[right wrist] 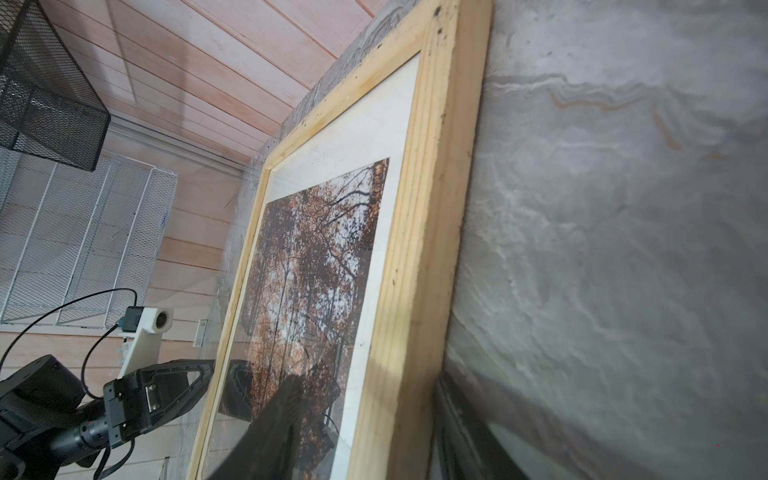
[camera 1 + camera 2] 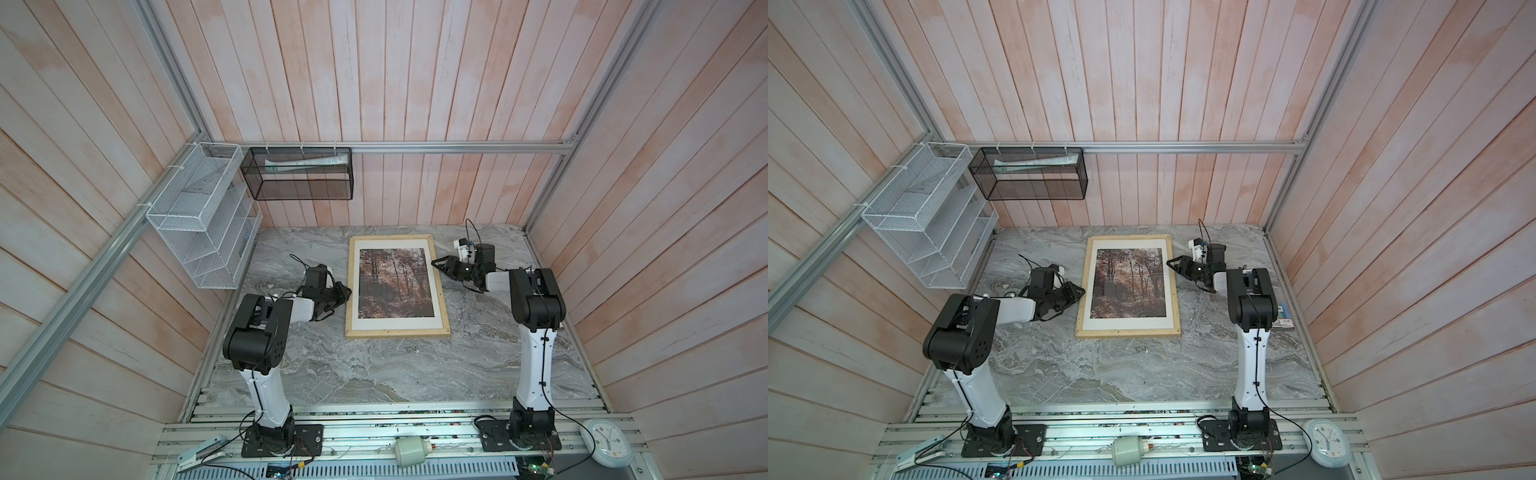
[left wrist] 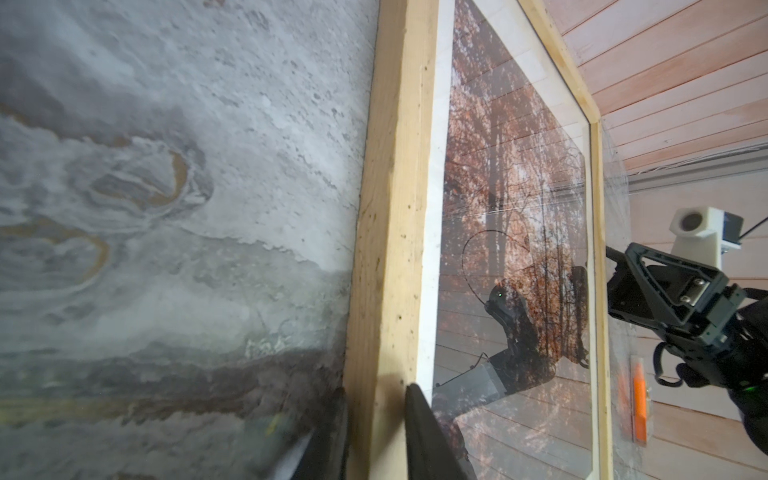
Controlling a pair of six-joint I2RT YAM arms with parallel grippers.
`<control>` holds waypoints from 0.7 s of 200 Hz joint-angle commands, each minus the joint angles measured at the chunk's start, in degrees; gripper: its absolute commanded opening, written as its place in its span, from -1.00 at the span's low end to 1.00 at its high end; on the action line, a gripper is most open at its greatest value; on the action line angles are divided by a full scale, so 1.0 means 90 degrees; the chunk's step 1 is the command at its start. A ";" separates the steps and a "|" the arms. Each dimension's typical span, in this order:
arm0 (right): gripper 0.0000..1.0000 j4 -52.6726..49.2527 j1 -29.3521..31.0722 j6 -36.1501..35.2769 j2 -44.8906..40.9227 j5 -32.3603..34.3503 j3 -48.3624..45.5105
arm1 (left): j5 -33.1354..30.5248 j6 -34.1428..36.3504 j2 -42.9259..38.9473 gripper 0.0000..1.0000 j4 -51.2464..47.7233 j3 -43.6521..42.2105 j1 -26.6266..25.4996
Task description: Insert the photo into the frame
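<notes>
- Left gripper (image 2: 341,296) sits at the left rail of the pale natural-wood rectangular frame (image 2: 397,333), jaws either side; pinching or not, I cannot tell, though it is likely steadying it.
- Autumn-forest paper photo (image 2: 395,282) lies inside it, bordered by white card mat (image 2: 397,323).
- Right gripper (image 2: 439,266) straddles the right rail, jaws apart, gripping nothing.

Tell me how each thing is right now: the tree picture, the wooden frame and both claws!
photo: inside the frame, face up, bordered by the white mat.
frame: lying flat on the table.
left claw: at the frame's left rail, one finger over it; grip unclear.
right claw: at the frame's right rail; grip unclear.
</notes>
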 commanded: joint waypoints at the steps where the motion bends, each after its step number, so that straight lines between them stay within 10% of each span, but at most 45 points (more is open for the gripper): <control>1: 0.06 -0.0267 0.0180 0.0102 0.0288 -0.0411 -0.0077 | 0.0108 0.0191 0.0065 -0.44 -0.0795 0.0031 -0.0195; 140: 0.09 -0.0059 -0.0287 0.0181 -0.0015 -0.0316 -0.0465 | -0.0798 0.0562 -0.0350 -0.20 -0.1406 0.0316 -0.0173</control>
